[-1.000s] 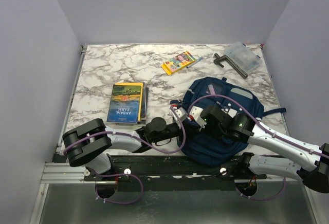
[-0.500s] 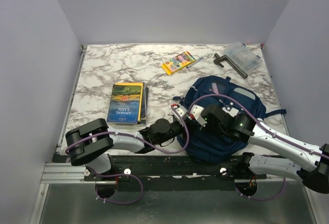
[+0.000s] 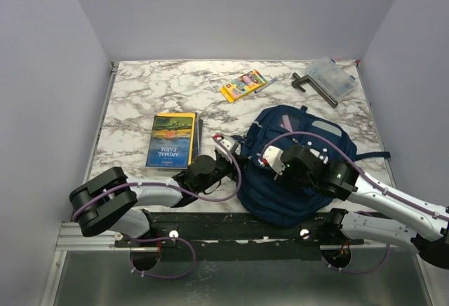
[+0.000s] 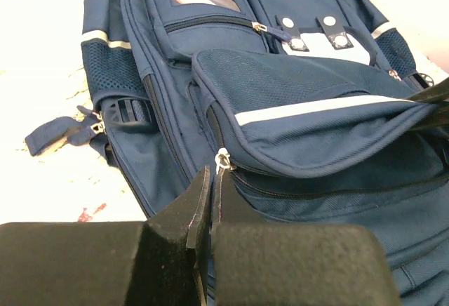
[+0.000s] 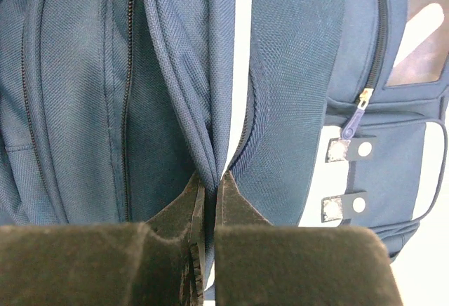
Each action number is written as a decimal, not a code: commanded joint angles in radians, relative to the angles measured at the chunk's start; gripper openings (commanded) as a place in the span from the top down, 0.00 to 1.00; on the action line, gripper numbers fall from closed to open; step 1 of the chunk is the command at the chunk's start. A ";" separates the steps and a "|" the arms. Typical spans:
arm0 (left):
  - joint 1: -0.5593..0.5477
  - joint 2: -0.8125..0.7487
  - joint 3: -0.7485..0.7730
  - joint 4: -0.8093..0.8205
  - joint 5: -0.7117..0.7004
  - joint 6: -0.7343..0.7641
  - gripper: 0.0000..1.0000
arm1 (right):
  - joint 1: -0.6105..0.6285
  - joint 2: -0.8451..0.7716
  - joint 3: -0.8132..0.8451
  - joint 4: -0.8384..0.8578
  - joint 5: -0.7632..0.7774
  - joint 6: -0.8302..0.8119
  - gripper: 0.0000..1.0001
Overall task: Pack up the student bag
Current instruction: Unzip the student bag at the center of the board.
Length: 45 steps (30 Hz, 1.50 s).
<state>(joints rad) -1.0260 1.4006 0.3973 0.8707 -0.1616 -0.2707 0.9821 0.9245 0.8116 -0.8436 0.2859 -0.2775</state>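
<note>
From my screen, the backpack (image 3: 284,120) lies flat on the marble table (image 3: 140,95), directly under and ahead of both grippers. The left gripper (image 4: 212,177) is at the bag's left edge with its 2 fingers closed to a hairline. A silver zip pull (image 4: 222,157) sits right at their tips, on the seam under a pocket with a pale stripe. I cannot tell whether the tab is actually nipped. The right gripper (image 5: 210,178) sits over the middle of the bag, just to the right of the left one. Its fingers are pressed together on a raised fold (image 5: 189,74) of the bag's blue fabric, beside a zip line. A book (image 3: 172,141) lies just left of the left gripper. A crayon box (image 3: 243,85) sits well ahead of it. A clear case (image 3: 332,76) and a dark tool (image 3: 314,88) lie far ahead of the right gripper.
</note>
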 commanded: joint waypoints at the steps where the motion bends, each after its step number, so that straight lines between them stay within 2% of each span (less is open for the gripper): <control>1: 0.132 -0.009 0.035 -0.191 0.002 -0.032 1.00 | 0.003 -0.077 -0.005 -0.055 -0.014 -0.082 1.00; 6: 0.191 0.139 0.285 -0.270 0.269 -0.001 1.00 | 0.003 -0.072 -0.013 0.034 -0.120 -0.137 0.99; 11: 0.255 0.245 0.505 -0.468 0.380 -0.058 1.00 | 0.002 -0.057 0.002 0.099 -0.179 -0.123 0.99; 14: 0.285 0.217 0.521 -0.555 0.391 -0.082 1.00 | 0.003 -0.031 0.006 0.106 -0.142 -0.074 0.99; 15: 0.294 0.198 0.514 -0.577 0.387 -0.098 0.97 | 0.002 -0.013 0.014 0.094 -0.112 -0.053 0.99; 17: 0.319 0.150 0.503 -0.635 0.409 -0.140 0.83 | 0.002 0.007 0.021 0.083 -0.094 -0.036 1.00; 19: 0.350 0.092 0.507 -0.710 0.421 -0.179 0.64 | 0.003 0.026 0.020 0.103 -0.030 -0.011 0.96; 20: 0.363 0.068 0.515 -0.759 0.421 -0.192 0.58 | 0.002 0.039 0.022 0.114 0.007 0.001 0.86; 21: 0.381 0.036 0.524 -0.801 0.417 -0.206 0.49 | 0.003 0.052 0.022 0.129 0.043 0.017 0.70; 22: 0.397 0.012 0.540 -0.858 0.411 -0.213 0.44 | 0.002 0.074 0.030 0.142 0.083 0.029 0.58; 24: 0.441 -0.042 0.570 -0.960 0.409 -0.214 0.34 | 0.002 0.138 0.072 0.146 0.134 0.074 0.56; 25: 0.468 -0.067 0.585 -1.008 0.407 -0.214 0.28 | 0.001 0.173 0.103 0.148 0.155 0.104 0.52; 27: 0.525 -0.106 0.624 -1.088 0.425 -0.209 0.26 | -0.014 0.252 0.181 0.196 0.190 0.203 0.27; 28: 0.553 -0.124 0.644 -1.118 0.440 -0.201 0.25 | -0.029 0.283 0.226 0.213 0.157 0.249 0.20; 31: 0.606 -0.172 0.693 -1.202 0.465 -0.156 0.25 | -0.065 0.393 0.361 0.267 0.076 0.404 0.19; 33: 0.623 -0.208 0.710 -1.236 0.450 -0.118 0.25 | -0.127 0.483 0.452 0.278 0.072 0.542 0.13; 39: 0.638 -0.300 0.695 -1.251 0.320 -0.067 0.25 | -0.428 0.839 0.753 0.154 0.000 1.010 0.06; 42: 0.638 -0.321 0.650 -1.211 0.317 -0.074 0.25 | -0.526 0.991 0.850 0.181 -0.005 1.168 0.07; 45: 0.634 -0.332 0.593 -1.165 0.344 -0.055 0.26 | -0.585 1.140 0.989 0.163 0.080 1.288 0.11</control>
<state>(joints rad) -0.3935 1.0870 1.0637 -0.3290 0.1993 -0.3649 0.4580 1.9186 1.6650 -0.6281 0.3016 0.7284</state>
